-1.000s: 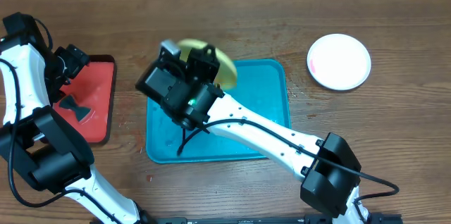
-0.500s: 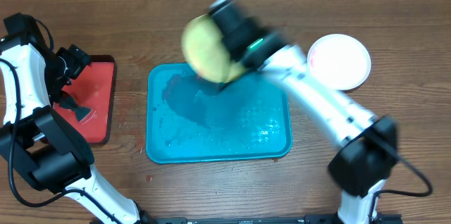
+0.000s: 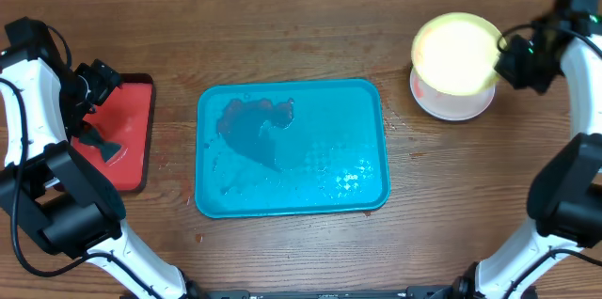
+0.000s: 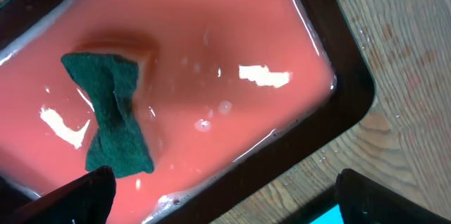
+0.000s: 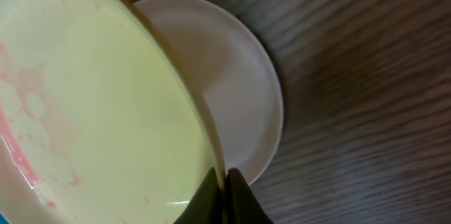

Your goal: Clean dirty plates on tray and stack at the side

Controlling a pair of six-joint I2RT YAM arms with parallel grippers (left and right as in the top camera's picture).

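Observation:
My right gripper [image 3: 505, 55] is shut on the rim of the yellow-green plate [image 3: 457, 53] and holds it tilted just above the white plate [image 3: 455, 103] at the table's far right. In the right wrist view the yellow-green plate [image 5: 91, 111] shows faint red smears, the white plate [image 5: 236, 90] lies under it, and the jaws [image 5: 225, 182] pinch its edge. The teal tray [image 3: 367, 149] lies mid-table with a dark wet smear and no plates on it. The light blue plate is out of view. My left gripper [image 4: 218, 203] is open over the red tray's edge.
The smaller red dark-rimmed tray [image 3: 132, 130] sits at the left with pink liquid in it [image 4: 211, 55] and a dark green sponge [image 4: 113, 115]. Bare wooden table lies around both trays.
My right arm has carried the yellow-green plate from the teal tray's far edge across to the right, over the white plate. The left arm has not moved.

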